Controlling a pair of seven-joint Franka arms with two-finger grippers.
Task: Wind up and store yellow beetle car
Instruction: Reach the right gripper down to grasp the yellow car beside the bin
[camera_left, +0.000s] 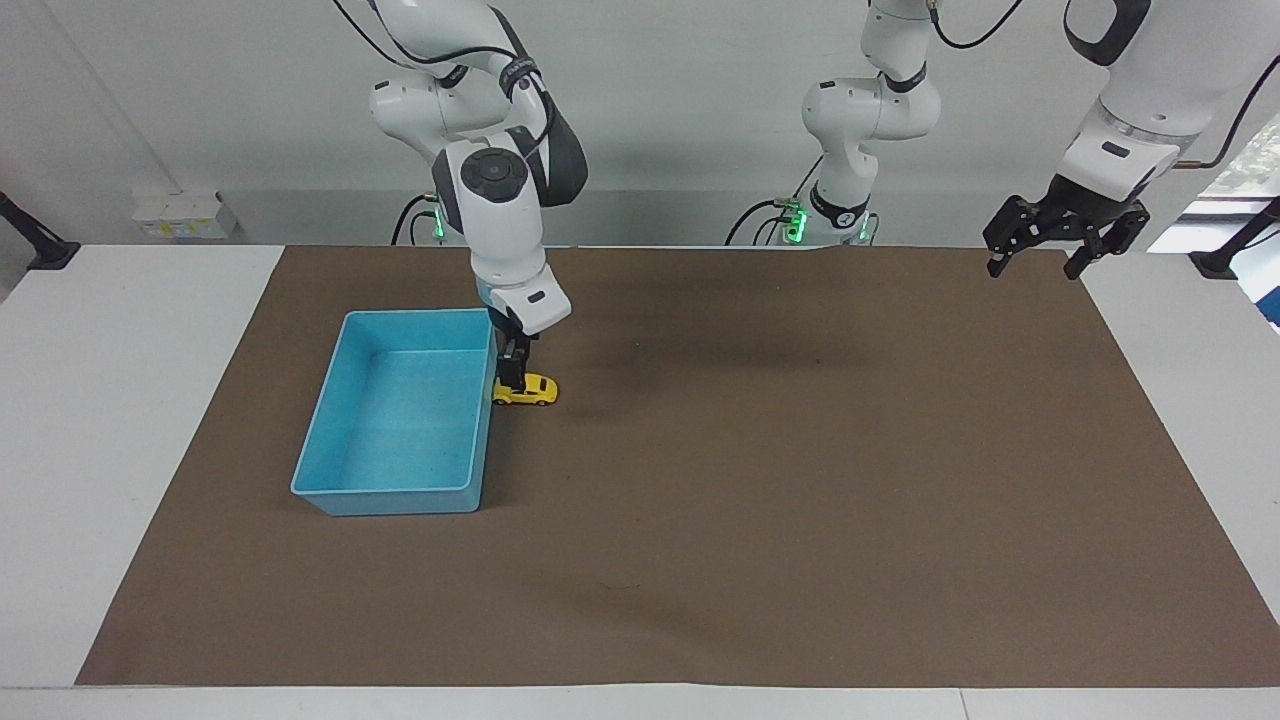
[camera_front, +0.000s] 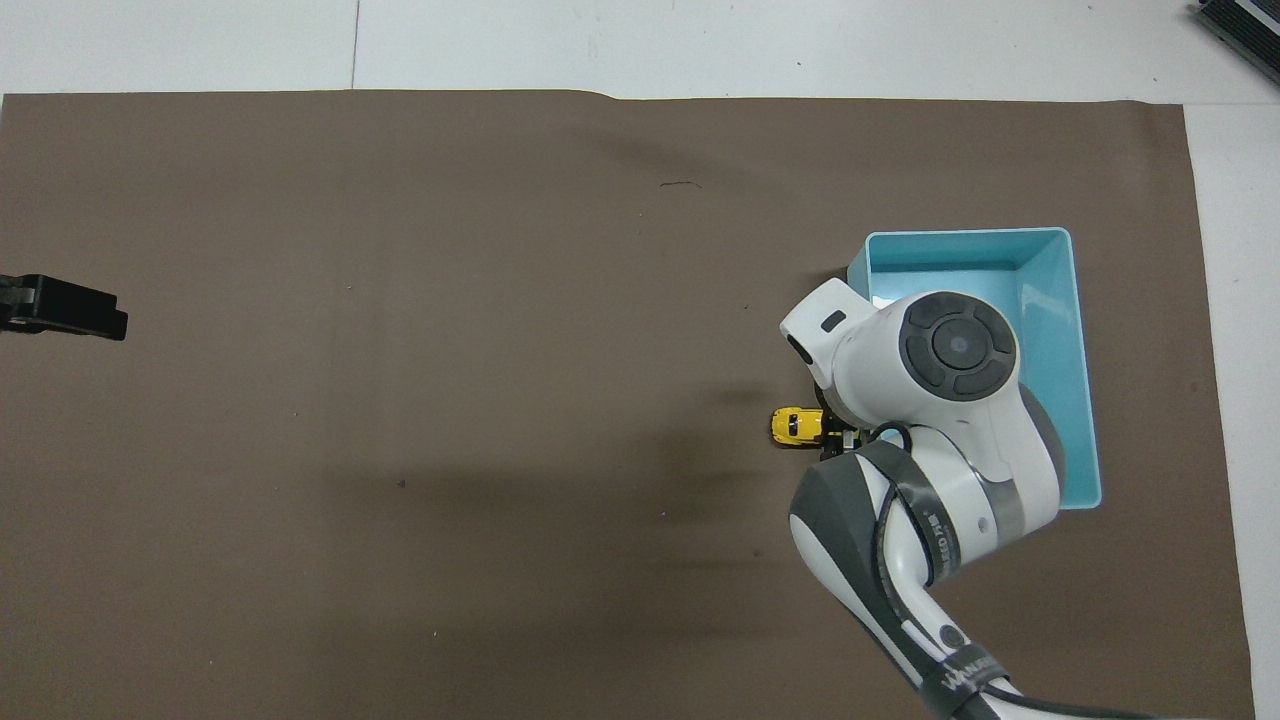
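The yellow beetle car (camera_left: 532, 391) stands on the brown mat right beside the light blue bin (camera_left: 400, 500), on the side toward the left arm's end of the table. In the overhead view the car (camera_front: 792, 426) is partly covered by the right arm. My right gripper (camera_left: 514, 378) is still above the car's end nearest the bin; its tip is mostly hidden in the overhead view (camera_front: 832, 430). My left gripper (camera_left: 1040, 262) is open and empty, and waits in the air over the mat's edge at the left arm's end (camera_front: 62, 308).
The bin (camera_front: 1085, 350) holds nothing that I can see. The brown mat (camera_left: 800, 480) covers most of the white table. The right arm's elbow hangs over the bin's nearer part.
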